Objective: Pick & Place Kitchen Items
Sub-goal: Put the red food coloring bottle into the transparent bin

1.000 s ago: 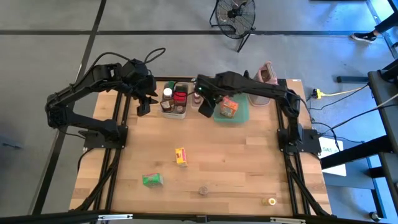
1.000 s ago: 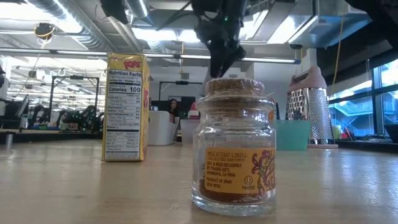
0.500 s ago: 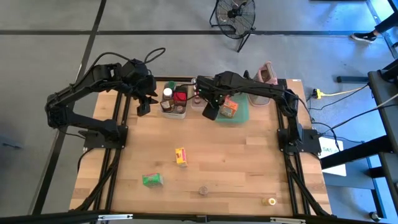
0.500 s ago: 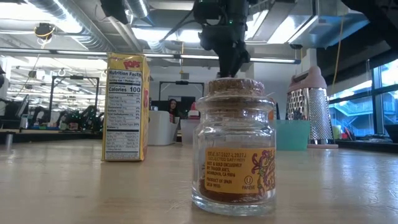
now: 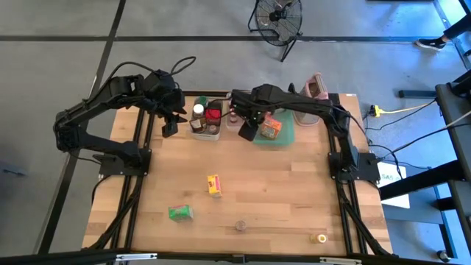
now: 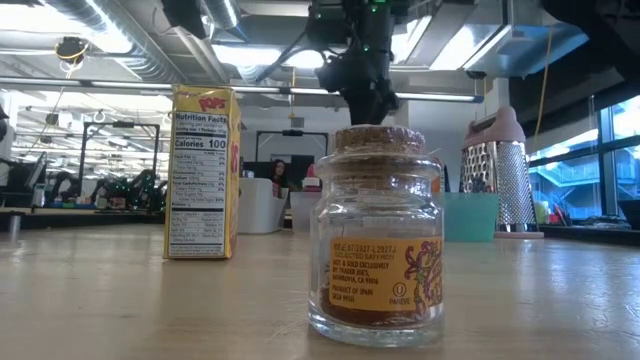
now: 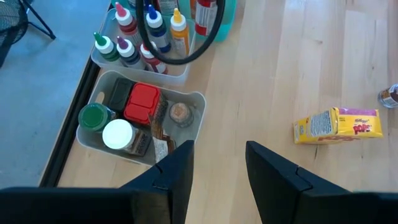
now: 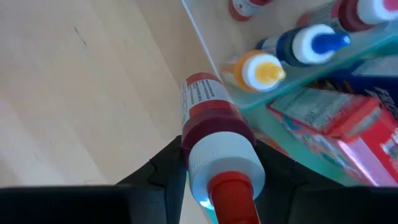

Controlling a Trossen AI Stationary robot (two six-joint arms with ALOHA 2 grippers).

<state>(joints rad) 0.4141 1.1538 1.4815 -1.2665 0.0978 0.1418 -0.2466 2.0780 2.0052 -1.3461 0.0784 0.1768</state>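
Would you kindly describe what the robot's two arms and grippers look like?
Both arms are dark, nearly black, built of jointed segments with black cables looping off them. The left gripper has two flat, dark, angular fingers; the right gripper shows matching dark fingers.

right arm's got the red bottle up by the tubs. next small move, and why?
Probably carry it on over the small-bottle tub and lower it in. The right gripper is shut on the red bottle, held beside that tub's other capped bottles. The left gripper waits part open beside the jar tub.
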